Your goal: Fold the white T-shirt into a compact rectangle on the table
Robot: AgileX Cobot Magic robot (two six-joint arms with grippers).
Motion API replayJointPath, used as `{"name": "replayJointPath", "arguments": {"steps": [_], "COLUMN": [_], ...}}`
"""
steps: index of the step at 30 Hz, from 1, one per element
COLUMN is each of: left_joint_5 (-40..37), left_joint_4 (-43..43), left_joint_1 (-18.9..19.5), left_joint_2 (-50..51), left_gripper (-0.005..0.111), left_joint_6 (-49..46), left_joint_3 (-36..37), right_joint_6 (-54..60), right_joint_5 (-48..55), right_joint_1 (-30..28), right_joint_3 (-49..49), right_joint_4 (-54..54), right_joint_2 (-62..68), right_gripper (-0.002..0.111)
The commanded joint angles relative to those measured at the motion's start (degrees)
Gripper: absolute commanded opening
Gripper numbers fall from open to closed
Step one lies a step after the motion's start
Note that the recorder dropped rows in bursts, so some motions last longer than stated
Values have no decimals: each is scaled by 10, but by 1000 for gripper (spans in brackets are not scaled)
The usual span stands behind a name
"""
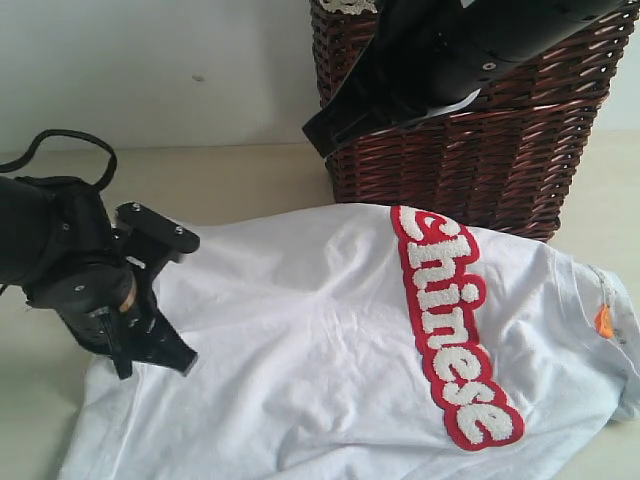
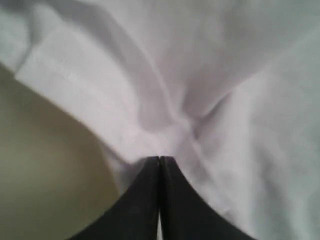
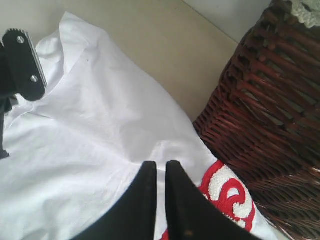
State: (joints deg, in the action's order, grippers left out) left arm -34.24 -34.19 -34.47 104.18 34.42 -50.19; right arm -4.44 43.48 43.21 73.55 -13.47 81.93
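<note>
The white T-shirt (image 1: 300,340) lies spread on the table (image 1: 250,180), its red-outlined fuzzy lettering (image 1: 450,330) running down the right half. My left gripper (image 1: 180,358) is down at the shirt's left edge. In the left wrist view it (image 2: 160,158) is shut, and the T-shirt (image 2: 200,75) puckers in folds toward its tips. My right gripper (image 1: 312,138) hangs in the air in front of the basket, above the shirt's top edge. Its fingers (image 3: 160,164) are shut to a thin slit with nothing between them, over the T-shirt (image 3: 90,140) and the lettering (image 3: 227,192).
A dark brown wicker basket (image 1: 470,150) stands at the back right, touching the shirt's upper edge, and shows beside the shirt in the right wrist view (image 3: 270,110). An orange tag (image 1: 603,322) sits at the shirt's right end. Bare table (image 3: 150,45) lies behind the shirt.
</note>
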Motion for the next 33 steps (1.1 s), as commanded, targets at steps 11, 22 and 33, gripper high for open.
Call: {"name": "replayJointPath", "arguments": {"steps": [11,22,33], "left_joint_5": [81,141,58], "left_joint_4": [181,146,135], "left_joint_1": [63,-12,106], "left_joint_2": [-109,-5,9], "left_gripper": [0,0,0], "left_joint_6": [-162,-156,-152], "left_joint_3": [36,35,39], "right_joint_6": [-1,-1,-1], "right_joint_5": [-3,-3,-2], "right_joint_1": [-1,-1,-1], "right_joint_3": [-1,-1,-1], "right_joint_4": [-4,-3,-3], "right_joint_2": [-5,-5,-5], "right_gripper": [7,7,7]}}
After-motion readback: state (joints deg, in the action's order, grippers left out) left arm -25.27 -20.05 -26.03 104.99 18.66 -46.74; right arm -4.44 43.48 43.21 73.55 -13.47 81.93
